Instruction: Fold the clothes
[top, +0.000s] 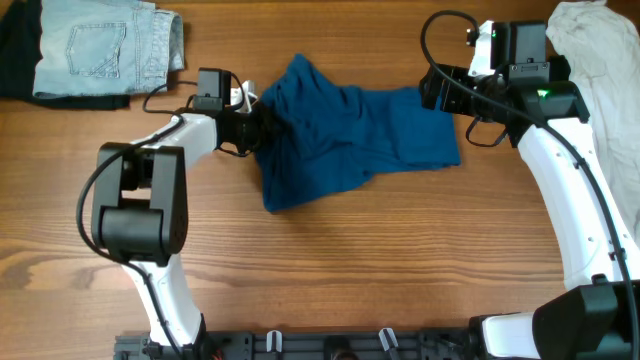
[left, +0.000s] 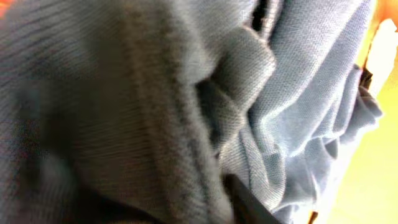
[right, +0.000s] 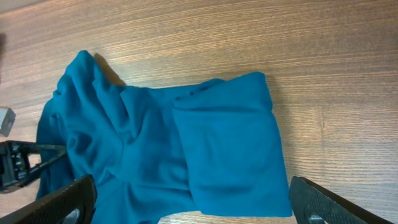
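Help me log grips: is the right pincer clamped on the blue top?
No, the right wrist view shows the right pincer standing wide open over the blue top, with nothing clamped between its tips.

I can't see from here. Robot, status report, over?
Left gripper at edge of blue top, grip unclear. Right gripper open. Top crumpled, unfolded. Nothing blocking.

Overhead: top (top: 345, 135) lies on tabletop (top: 350, 280), upper centre of frame, spread L to R. Denim piece (top: 105, 50) in upper-L corner, well apart from top. Another garment (top: 600, 70) in upper-R corner, running down R edge. Left pincer (top: 255, 125) at top's L edge, against the cloth. Right pincer (top: 432, 95) at its upper-R corner.
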